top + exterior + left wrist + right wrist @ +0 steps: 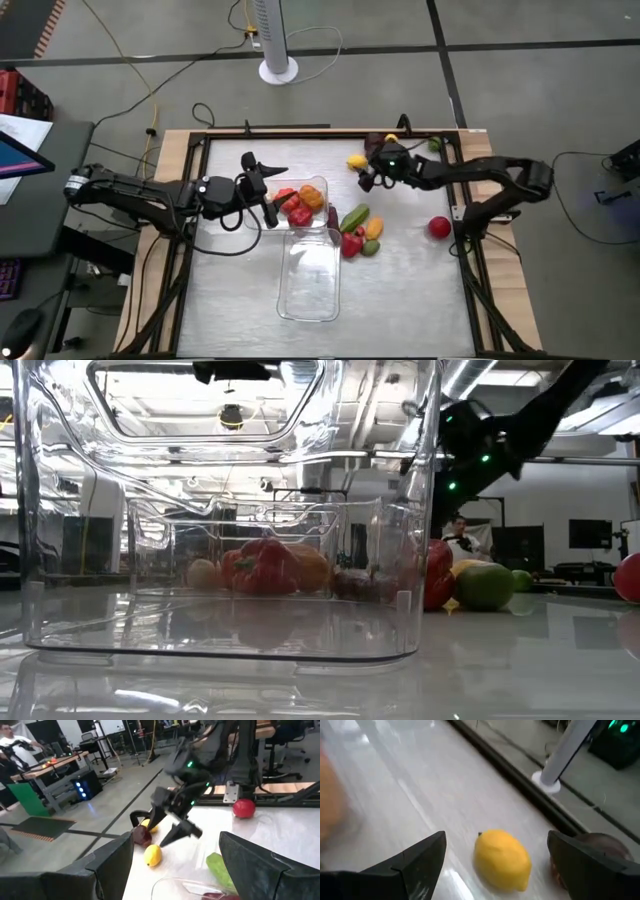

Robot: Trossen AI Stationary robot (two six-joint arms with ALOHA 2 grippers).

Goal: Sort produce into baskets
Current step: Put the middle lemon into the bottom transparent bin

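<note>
Right tool lines up on the lemon

The right tool (492, 865) hangs over the lemon (502, 859) at the far side of the counter (400, 290), fingers spread wide, holding nothing. I think it should drop straight down so the lemon sits in the middle, then squeeze softly, because the lemon is smooth, round and could roll. A dark maroon piece (592, 851) lies just beside it, so keep clear. The left tool (262, 190) waits by the far basket (318, 186), fingers spread and empty. Red and orange pieces sit inside that clear, hard basket. The near basket (310, 275) looks empty.
</note>
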